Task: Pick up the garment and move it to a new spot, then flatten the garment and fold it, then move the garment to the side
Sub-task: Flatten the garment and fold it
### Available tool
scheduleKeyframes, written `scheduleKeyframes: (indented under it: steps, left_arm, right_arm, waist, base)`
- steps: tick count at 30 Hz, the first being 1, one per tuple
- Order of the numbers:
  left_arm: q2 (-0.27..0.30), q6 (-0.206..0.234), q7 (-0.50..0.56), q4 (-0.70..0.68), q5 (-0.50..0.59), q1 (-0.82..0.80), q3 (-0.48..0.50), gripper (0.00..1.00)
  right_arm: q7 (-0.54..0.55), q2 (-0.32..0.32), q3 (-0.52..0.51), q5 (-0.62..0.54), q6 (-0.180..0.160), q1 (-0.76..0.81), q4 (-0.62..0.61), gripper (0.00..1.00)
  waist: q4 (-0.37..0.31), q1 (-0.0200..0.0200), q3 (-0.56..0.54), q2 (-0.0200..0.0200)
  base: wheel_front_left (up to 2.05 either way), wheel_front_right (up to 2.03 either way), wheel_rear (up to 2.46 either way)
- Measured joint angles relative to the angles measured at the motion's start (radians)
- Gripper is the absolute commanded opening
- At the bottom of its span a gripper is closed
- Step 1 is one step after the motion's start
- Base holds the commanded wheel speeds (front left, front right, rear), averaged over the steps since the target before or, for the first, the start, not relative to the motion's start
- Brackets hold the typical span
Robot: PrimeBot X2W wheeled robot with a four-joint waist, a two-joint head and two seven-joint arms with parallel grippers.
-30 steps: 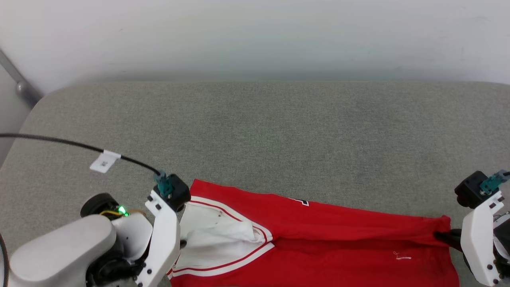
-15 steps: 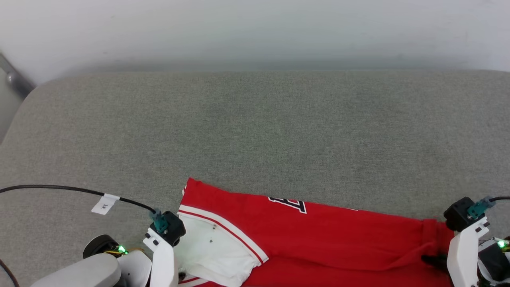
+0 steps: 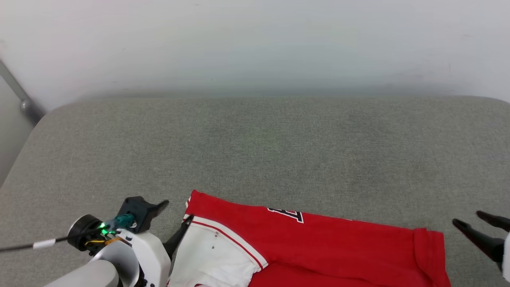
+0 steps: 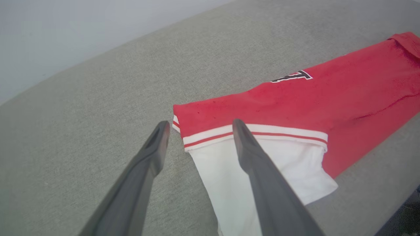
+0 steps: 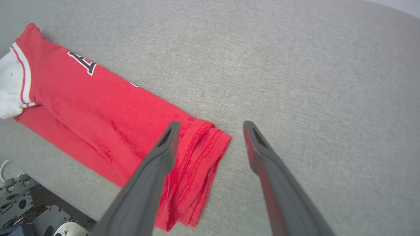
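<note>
The left gripper (image 3: pixel 176 211) sat at the lower left of the head view. Its two dark fingers were spread apart and pointed up and to the right from a white wrist (image 3: pixel 148 255). The right gripper (image 3: pixel 468 218) reached in from the lower right edge, fingers likewise parted and empty, pointing up and left.

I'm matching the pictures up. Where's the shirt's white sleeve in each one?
Head view: white sleeve at bottom, left of centre.
Left wrist view: sleeve in lower middle.
Right wrist view: sleeve at left edge, upper half.
Shared landmark: black letter on the red fabric.
</note>
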Motion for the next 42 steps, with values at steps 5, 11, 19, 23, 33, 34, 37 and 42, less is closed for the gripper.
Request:
scheduleKeyframes:
  steps: [5, 11, 19, 23, 33, 34, 37, 42]
  left_arm:
    - [-0.032, 0.137, -0.175, 0.041, 0.041, 0.057, 0.059, 1.00]
    - [-0.084, 0.286, -0.224, 0.051, 0.120, 0.123, 0.158, 1.00]
    - [-0.182, 0.367, -0.225, -0.028, 0.290, 0.265, 0.370, 1.00]
    - [-0.243, 0.361, -0.225, -0.060, 0.381, 0.346, 0.485, 1.00]
    - [-0.422, 0.263, -0.227, -0.104, 0.574, 0.516, 0.728, 1.00]
    - [-0.443, 0.250, -0.227, -0.106, 0.589, 0.529, 0.749, 1.00]
    - [-0.494, 0.211, -0.227, -0.105, 0.638, 0.560, 0.809, 1.00]
    - [-0.564, 0.146, -0.227, -0.095, 0.697, 0.596, 0.893, 1.00]
  right_arm:
    - [-0.021, 0.026, -0.111, 0.045, 0.000, 0.088, 0.065, 1.00]
    - [-0.010, 0.096, -0.183, 0.098, 0.000, 0.177, 0.145, 1.00]
    - [0.031, 0.183, -0.190, 0.132, 0.000, 0.201, 0.161, 1.00]
    - [0.058, 0.225, -0.174, 0.142, 0.000, 0.201, 0.168, 1.00]
    - [0.136, 0.264, -0.117, 0.160, 0.000, 0.174, 0.179, 1.00]
    - [0.140, 0.266, -0.111, 0.160, 0.000, 0.167, 0.182, 1.00]
    - [0.151, 0.272, -0.097, 0.158, 0.000, 0.150, 0.197, 1.00]
    - [0.178, 0.279, -0.067, 0.151, -0.002, 0.116, 0.219, 0.00]
  waist:
    - [0.001, 0.0000, 0.003, 0.0000]
    - [0.016, 0.0000, 0.020, 0.0000]
    - [0.042, 0.0001, 0.054, 0.0000]
    - [0.056, 0.0001, 0.067, 0.0000]
    - [0.071, 0.0001, 0.076, 0.0000]
    - [0.072, 0.0001, 0.076, 0.0000]
    - [0.074, 0.0001, 0.074, 0.0000]
    - [0.076, 0.0000, 0.064, 0.0000]
  base:
    - [0.00, 0.00, 0.00]
    - [0.00, 0.00, 0.00]
    - [0.00, 0.00, 0.00]
    - [0.00, 0.00, 0.00]
    - [0.00, 0.00, 0.00]
    - [0.00, 0.00, 0.00]
    - [0.00, 0.00, 0.00]
    - [0.00, 0.00, 0.00]
